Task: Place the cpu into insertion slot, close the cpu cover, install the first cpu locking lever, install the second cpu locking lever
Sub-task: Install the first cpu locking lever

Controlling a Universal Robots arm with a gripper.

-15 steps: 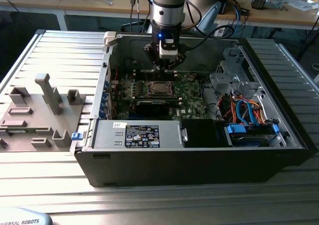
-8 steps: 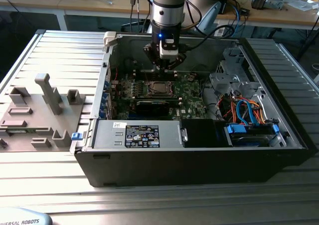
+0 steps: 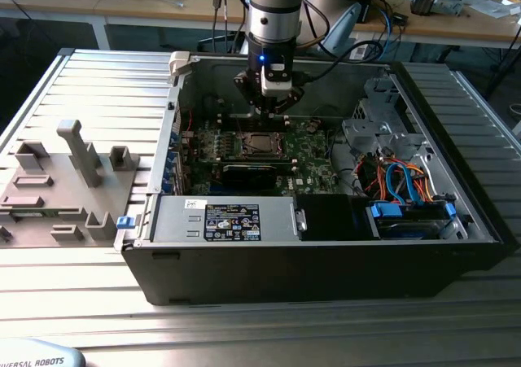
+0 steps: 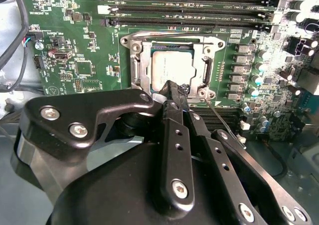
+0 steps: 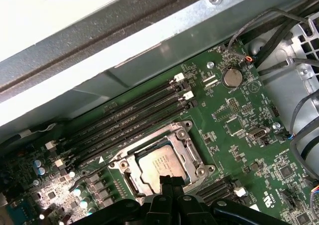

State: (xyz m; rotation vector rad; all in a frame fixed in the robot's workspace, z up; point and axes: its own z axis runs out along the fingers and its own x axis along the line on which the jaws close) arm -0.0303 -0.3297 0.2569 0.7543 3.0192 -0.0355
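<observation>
The cpu (image 4: pixel 172 69) is seen seated flat in its socket on the green board (image 4: pixel 70 45), with its silver-grey top exposed through the square window of the cpu cover (image 4: pixel 139 65), which is lowered around it as a thin metal frame; in the first wrist view the same chip (image 5: pixel 160 163) is framed by the cover (image 5: pixel 187 145), just beside the bank of long black memory slots (image 5: pixel 124 117). The gripper (image 4: pixel 175 93) is held directly above the socket edge farthest from those memory slots, with its fingertips (image 4: pixel 172 88) pressed together and nothing visibly pinched between them; the tip is held clear above the socket, not touching the cover. A thin wire lever (image 4: pixel 222 120) is seen running out from the socket corner nearest the fingertips, slanting away from the chip, while another thin wire (image 4: pixel 164 34) is laid along the socket edge nearest the memory slots. The relation that matters is judged to be this: the slanting lever lies just beside the closed fingertips, with its long axis pointing away from the socket. In the exterior view the gripper (image 3: pixel 271 105) is poised over the socket (image 3: pixel 259 145) inside the open computer case (image 3: pixel 456 220).
</observation>
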